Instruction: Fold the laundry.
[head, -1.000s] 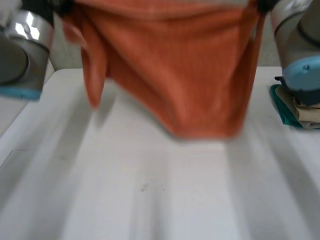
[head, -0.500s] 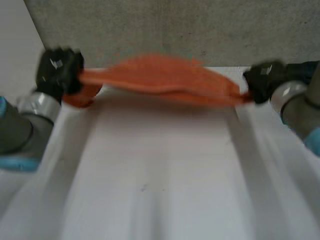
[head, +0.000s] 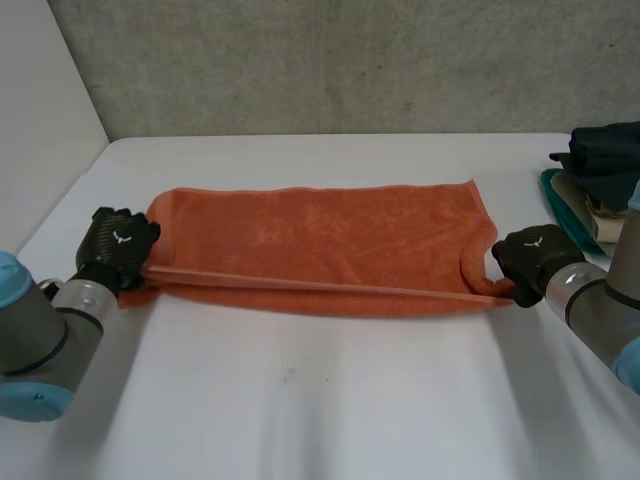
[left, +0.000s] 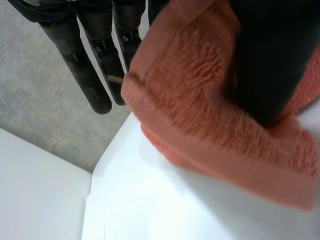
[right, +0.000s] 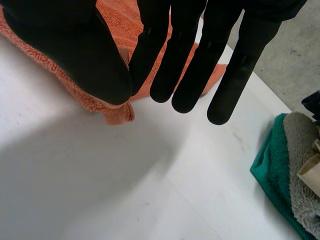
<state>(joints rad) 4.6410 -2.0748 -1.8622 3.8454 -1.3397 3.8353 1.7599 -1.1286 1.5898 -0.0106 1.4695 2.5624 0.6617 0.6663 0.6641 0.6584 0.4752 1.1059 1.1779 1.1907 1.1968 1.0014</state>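
Note:
An orange towel (head: 320, 245) lies flat across the white table (head: 330, 400), doubled over lengthwise with its long edges toward me. My left hand (head: 120, 245) rests at the towel's near left corner. In the left wrist view that corner (left: 200, 100) stands against the thumb (left: 270, 60), while the straight fingers (left: 85, 75) are spread away from it. My right hand (head: 530, 260) is at the near right corner. In the right wrist view the thumb (right: 85, 55) presses the cloth (right: 112, 107) against straight fingers.
A stack of folded laundry (head: 590, 200), green and grey among it (right: 290, 165), sits at the table's right edge just beyond my right hand. A grey wall runs along the far side of the table.
The towel hung in the air between both raised hands; it has swung away from me and been laid flat on the table. The left hand's fingers have come apart from the cloth.

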